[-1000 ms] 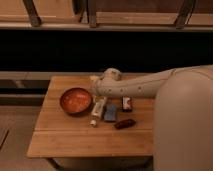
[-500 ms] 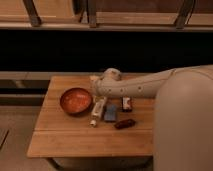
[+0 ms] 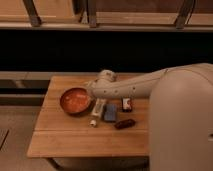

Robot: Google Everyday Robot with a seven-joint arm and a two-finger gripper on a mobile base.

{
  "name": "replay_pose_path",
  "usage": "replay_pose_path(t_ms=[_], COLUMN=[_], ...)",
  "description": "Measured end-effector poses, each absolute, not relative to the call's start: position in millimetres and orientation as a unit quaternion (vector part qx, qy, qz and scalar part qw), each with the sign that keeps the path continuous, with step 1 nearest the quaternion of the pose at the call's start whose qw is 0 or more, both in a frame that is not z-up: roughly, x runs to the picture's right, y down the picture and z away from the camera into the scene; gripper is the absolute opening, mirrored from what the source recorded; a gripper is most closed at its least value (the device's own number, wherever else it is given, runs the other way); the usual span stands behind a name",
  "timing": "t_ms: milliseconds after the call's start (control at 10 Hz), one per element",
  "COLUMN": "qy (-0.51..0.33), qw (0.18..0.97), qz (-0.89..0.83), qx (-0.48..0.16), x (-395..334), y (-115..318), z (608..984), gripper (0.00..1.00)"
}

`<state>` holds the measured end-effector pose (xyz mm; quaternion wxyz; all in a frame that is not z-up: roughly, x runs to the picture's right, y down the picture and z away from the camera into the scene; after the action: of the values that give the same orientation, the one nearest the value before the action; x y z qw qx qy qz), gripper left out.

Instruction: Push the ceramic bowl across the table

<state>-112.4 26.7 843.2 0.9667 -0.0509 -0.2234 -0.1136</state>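
Observation:
The ceramic bowl point(image 3: 75, 100), orange-red inside with a dark rim, sits on the left half of the wooden table point(image 3: 65, 140). My pale arm reaches in from the right across the table. The gripper point(image 3: 91, 90) is at the arm's end, near the bowl's upper right rim, well above it. The arm's wrist hides the fingers.
Just right of the bowl lie a pale bottle point(image 3: 97, 110), a blue packet point(image 3: 110, 112), a small dark-and-white item point(image 3: 127, 104) and a dark red-brown bar point(image 3: 124, 123). Dark benches and a low ledge run behind the table. Floor lies to the left.

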Motion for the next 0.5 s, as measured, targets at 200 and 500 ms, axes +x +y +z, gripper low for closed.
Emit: replay_pose_path(t_ms=[200, 500], qy=[-0.229, -0.234], qw=[0.963, 0.954], qz=[-0.119, -0.146], qx=[-0.071, -0.117], x=[-116.5, -120.0], y=[44.2, 86.9], z=[840.4, 831.1], gripper=[0.19, 0.0])
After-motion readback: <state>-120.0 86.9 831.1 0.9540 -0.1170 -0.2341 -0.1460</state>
